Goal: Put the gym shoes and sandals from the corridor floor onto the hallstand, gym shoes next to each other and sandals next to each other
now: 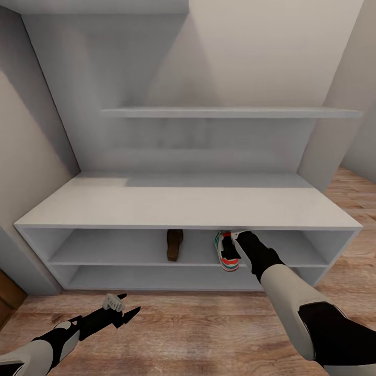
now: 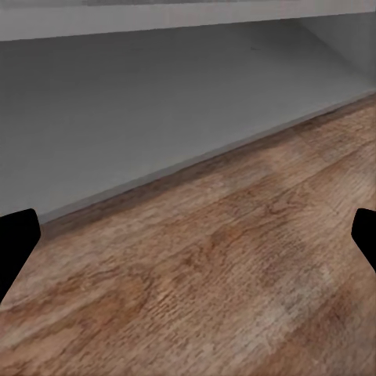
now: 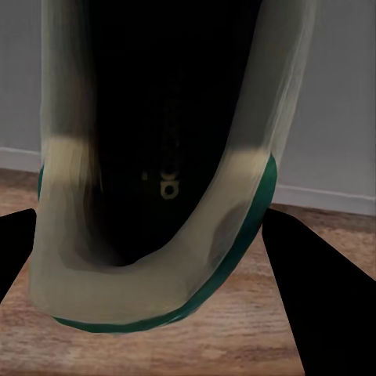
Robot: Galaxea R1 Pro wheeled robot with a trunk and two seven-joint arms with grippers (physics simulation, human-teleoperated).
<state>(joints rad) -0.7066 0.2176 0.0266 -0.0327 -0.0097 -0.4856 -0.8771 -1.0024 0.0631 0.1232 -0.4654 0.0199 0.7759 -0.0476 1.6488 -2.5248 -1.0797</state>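
Note:
A white gym shoe (image 1: pixel 225 255) with green stripes and a red heel patch hangs at the front edge of the hallstand's (image 1: pixel 188 208) upper open shelf, right of centre. My right gripper (image 1: pixel 239 241) is shut on it. The right wrist view looks into the gym shoe's (image 3: pixel 157 157) dark inside, with a black finger on each side of it and the right gripper (image 3: pixel 153 243) around it. One dark brown sandal (image 1: pixel 175 244) lies on the same shelf, a shoe's width to the left. My left gripper (image 1: pixel 124 307) hovers open over the corridor floor (image 1: pixel 198 334) in front of the rack; the left gripper (image 2: pixel 188 235) holds nothing.
The hallstand has a tall back panel and a floating shelf (image 1: pixel 230 112) above. Its lower shelf (image 1: pixel 156 278) and wide top are bare. Grey walls close in at left and right. A brown edge (image 1: pixel 8 300) shows at far left.

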